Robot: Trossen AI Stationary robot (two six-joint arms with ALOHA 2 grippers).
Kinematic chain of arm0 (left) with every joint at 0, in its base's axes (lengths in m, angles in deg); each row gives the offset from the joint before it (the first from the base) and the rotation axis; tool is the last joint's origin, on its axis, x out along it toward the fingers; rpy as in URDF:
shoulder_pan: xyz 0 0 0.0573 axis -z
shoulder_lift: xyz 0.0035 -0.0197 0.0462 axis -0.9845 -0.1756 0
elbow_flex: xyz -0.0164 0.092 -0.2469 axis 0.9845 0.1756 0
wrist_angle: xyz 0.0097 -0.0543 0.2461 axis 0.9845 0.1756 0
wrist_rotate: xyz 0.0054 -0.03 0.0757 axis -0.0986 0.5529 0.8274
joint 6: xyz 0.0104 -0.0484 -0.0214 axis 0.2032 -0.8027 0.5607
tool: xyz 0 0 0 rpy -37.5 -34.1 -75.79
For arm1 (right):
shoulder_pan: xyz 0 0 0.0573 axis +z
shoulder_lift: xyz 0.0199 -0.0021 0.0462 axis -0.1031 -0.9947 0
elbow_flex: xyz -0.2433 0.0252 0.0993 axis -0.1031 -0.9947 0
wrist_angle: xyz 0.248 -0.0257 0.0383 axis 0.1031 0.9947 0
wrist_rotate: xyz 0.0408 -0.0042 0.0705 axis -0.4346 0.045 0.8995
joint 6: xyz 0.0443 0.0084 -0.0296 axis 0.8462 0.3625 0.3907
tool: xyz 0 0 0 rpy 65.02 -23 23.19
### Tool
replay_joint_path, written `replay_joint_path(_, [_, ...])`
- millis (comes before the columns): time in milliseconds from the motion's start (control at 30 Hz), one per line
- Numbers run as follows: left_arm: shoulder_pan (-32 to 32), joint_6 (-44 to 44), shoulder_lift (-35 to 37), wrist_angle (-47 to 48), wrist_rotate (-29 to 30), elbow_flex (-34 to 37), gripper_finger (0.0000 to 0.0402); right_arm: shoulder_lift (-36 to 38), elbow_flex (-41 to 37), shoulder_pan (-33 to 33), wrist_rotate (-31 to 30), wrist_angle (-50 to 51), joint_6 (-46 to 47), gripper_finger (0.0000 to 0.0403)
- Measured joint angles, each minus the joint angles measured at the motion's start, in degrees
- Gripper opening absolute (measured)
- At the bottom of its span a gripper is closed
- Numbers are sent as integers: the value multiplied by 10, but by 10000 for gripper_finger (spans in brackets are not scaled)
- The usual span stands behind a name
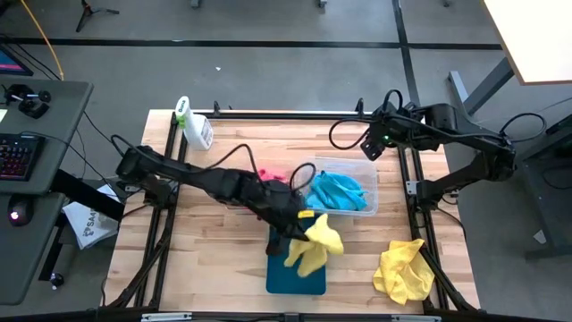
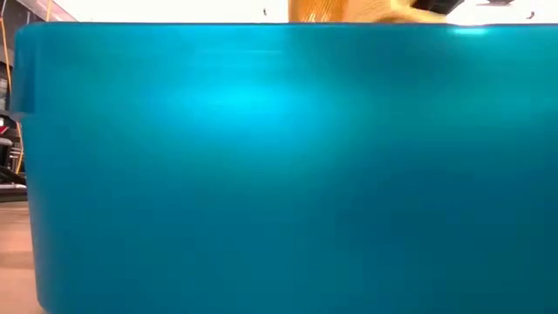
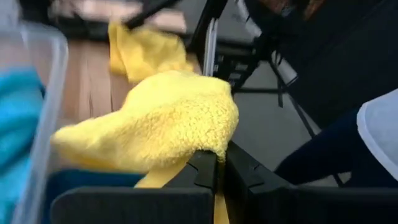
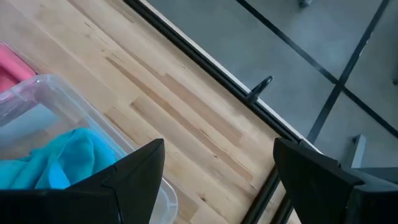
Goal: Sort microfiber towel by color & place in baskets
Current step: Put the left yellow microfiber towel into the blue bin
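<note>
Spanning gray floor: wooden table (image 1: 214, 241)

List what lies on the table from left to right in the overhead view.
White spray bottle → pink towel → yellow towel held by the left gripper over the teal tray → clear tub of blue towels → second yellow towel.

Fluffy, nubby yellow towel (image 3: 165, 118) pinched in the left gripper (image 3: 217, 171) – matt dark plastic. Beside it, a clear glossy plastic tub (image 1: 368, 179) (blue cloths inside) on a pale wood-plank bench (image 4: 155, 81).
</note>
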Motion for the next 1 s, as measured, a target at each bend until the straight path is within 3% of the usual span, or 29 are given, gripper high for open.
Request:
replay_joint_path(333, [29, -20, -6, -18, 37, 73, 0, 7, 0, 53, 59, 4, 31, 298])
replay_joint_path(567, [27, -14, -6, -109, 41, 156, 0, 10, 0, 153, 62, 3, 163, 298])
replay_joint_path(700, [27, -47, -6, -106, 86, 204, 3, 10, 0, 213, 62, 2, 251, 298])
replay_joint_path(833, [27, -59, -7, -115, 101, 229, 27, 6, 0, 272, 62, 2, 341, 298])
replay_joint_path(1000, [27, -25, -7, -126, 88, 229, 84, -14, 0, 329, 62, 1, 432, 298])
